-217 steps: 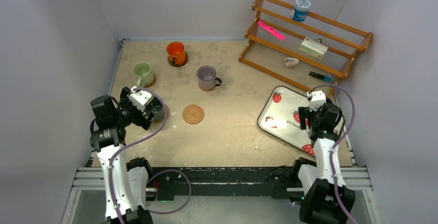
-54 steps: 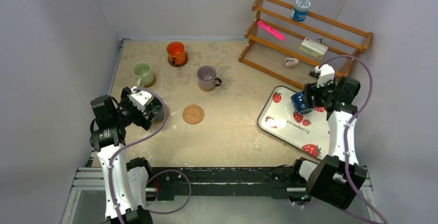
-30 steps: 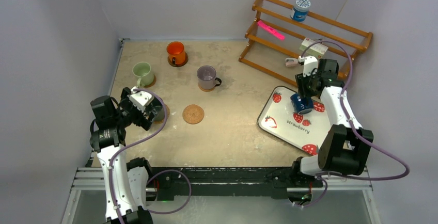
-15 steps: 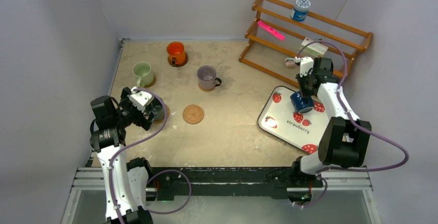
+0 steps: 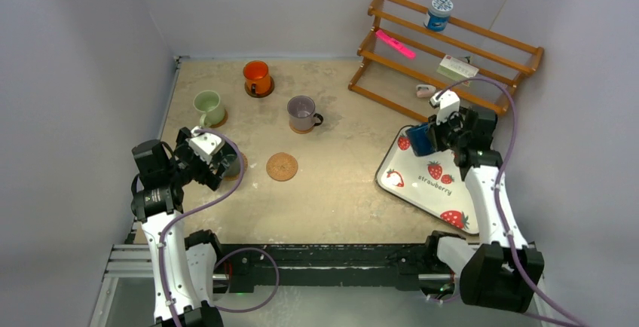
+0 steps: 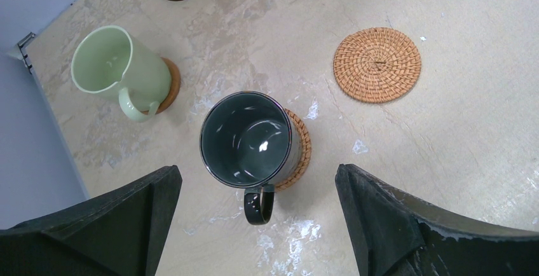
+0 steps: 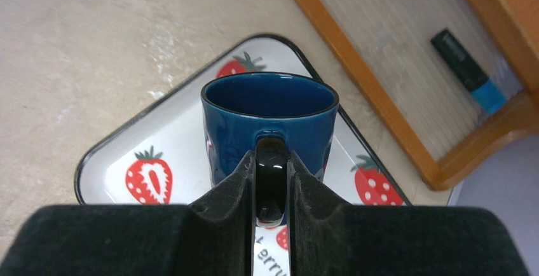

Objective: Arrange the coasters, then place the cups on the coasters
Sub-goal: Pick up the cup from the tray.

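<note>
My right gripper (image 7: 271,161) is shut on the handle of the dark blue cup (image 7: 270,114), which hangs tipped over the far corner of the strawberry tray (image 7: 159,155). From above, that blue cup (image 5: 420,139) is at the tray's far-left corner. My left gripper (image 6: 255,171) is open above the dark grey-teal cup (image 6: 246,139), which stands on a woven coaster (image 6: 300,155). A bare woven coaster (image 5: 282,166) lies at mid-table. The green cup (image 5: 206,106), orange cup (image 5: 256,77) and purple-grey cup (image 5: 302,113) each stand on a coaster.
The white strawberry tray (image 5: 422,187) lies at the right. Behind it a wooden rack (image 5: 482,44) holds a blue-and-white tub (image 5: 438,12), a pink strip, a small box and a marker (image 7: 467,69). Grey walls close in the table on three sides.
My right gripper has shut on the blue cup's handle and carried the cup left, toward the tray's far-left corner. The left arm has not moved.
</note>
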Available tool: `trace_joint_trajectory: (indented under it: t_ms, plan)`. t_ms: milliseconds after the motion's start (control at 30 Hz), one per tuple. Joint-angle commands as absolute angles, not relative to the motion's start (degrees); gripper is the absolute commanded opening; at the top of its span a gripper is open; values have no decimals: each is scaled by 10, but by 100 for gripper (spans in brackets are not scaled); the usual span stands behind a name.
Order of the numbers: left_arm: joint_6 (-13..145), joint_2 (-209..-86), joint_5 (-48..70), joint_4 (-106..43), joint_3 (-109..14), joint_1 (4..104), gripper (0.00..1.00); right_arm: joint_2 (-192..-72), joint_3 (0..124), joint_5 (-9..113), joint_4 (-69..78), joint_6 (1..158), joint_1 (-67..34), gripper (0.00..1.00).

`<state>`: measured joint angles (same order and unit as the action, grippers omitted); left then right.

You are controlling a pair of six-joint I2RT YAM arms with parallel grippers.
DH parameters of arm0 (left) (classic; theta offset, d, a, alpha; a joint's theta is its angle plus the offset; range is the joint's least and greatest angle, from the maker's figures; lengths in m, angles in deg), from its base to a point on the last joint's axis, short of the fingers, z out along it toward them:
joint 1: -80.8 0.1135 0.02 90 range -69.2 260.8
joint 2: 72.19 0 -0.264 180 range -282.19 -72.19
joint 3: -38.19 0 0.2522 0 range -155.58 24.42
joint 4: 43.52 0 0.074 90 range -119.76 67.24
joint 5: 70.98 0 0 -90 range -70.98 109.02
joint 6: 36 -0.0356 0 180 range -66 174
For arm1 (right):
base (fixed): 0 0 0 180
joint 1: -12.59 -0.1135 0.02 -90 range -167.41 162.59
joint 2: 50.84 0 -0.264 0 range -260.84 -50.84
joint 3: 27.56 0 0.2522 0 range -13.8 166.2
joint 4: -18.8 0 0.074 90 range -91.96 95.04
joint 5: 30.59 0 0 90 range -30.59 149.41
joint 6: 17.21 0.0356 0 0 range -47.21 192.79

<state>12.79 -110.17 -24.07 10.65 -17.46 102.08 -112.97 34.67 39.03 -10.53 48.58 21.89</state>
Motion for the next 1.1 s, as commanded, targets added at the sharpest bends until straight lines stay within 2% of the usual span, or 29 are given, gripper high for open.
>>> trace_joint_trajectory:
  t_ms: [0,333,600,1000,1067]
  plan:
    - [117,-1100,-257,101,-179,1025,100,-1093,290,314,27,495,217,0]
    - [117,-1102,-258,101,-180,1025,100,-1120,190,236,149,513,217,0]
    - [116,-1103,-259,102,-180,1025,100,-1062,111,237,219,508,218,0]
    - [116,-1101,-259,102,-180,1025,100,-1049,115,242,77,417,249,0]
    - [116,-1100,-259,102,-180,1025,100,-1040,110,240,70,408,256,4]
